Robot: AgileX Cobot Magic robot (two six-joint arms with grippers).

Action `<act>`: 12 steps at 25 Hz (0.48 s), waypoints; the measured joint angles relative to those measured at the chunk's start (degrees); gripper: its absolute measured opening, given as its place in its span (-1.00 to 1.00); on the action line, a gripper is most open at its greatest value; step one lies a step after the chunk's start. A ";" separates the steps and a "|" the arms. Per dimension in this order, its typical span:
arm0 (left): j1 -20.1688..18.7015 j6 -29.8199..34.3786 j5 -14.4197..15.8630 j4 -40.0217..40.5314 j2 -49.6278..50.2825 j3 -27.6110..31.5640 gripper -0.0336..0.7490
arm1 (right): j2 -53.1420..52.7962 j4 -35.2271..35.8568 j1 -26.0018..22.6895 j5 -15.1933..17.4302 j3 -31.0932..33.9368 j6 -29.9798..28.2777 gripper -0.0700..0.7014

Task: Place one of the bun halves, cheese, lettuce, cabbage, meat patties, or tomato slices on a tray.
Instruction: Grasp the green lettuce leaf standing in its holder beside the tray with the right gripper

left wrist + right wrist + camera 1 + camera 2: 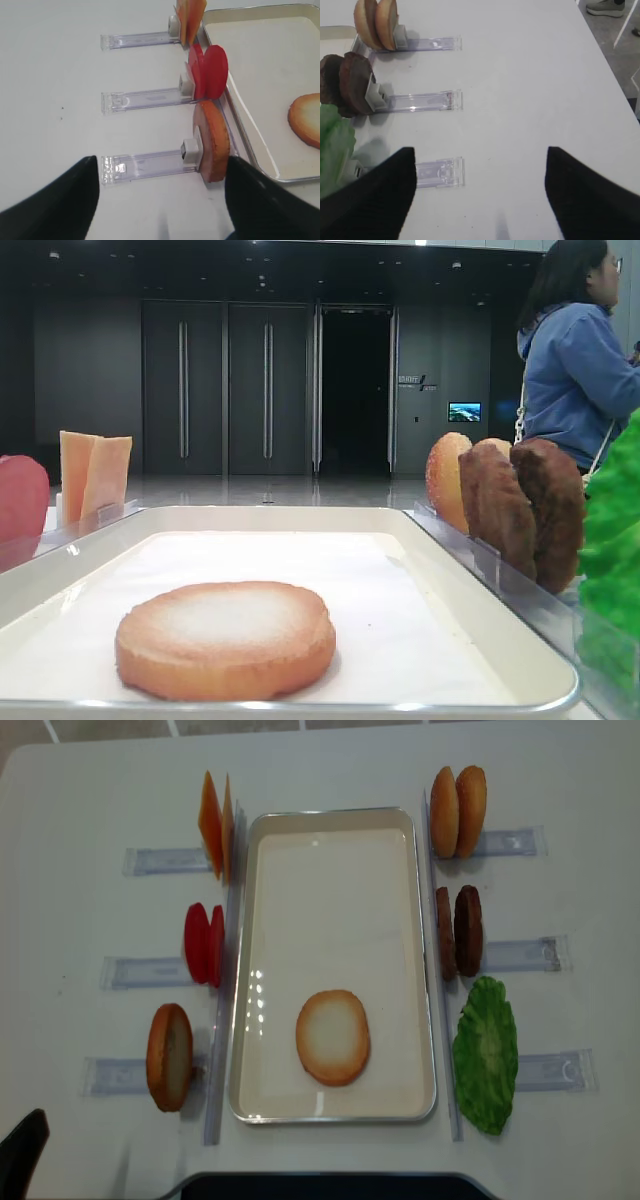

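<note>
A white tray lies mid-table with one bun half flat in its near part. Upright in holders on the left stand cheese, tomato slices and a bun half. On the right stand two bun halves, meat patties and lettuce. No cabbage is in view. My left gripper is open above bare table beside the left bun half. My right gripper is open right of the lettuce, with nothing between its fingers.
Clear plastic holder rails stick out from each food stack towards the table's sides. The table's right edge drops to the floor. A person in blue stands beyond the table's far right.
</note>
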 joint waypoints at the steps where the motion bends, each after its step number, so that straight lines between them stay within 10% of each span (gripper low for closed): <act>1: 0.00 0.01 0.00 0.00 0.00 0.00 0.61 | 0.00 0.00 0.00 0.00 0.00 0.00 0.57; 12: 0.00 0.01 0.00 0.00 0.00 0.00 0.61 | 0.00 0.00 0.00 0.00 0.00 0.00 0.57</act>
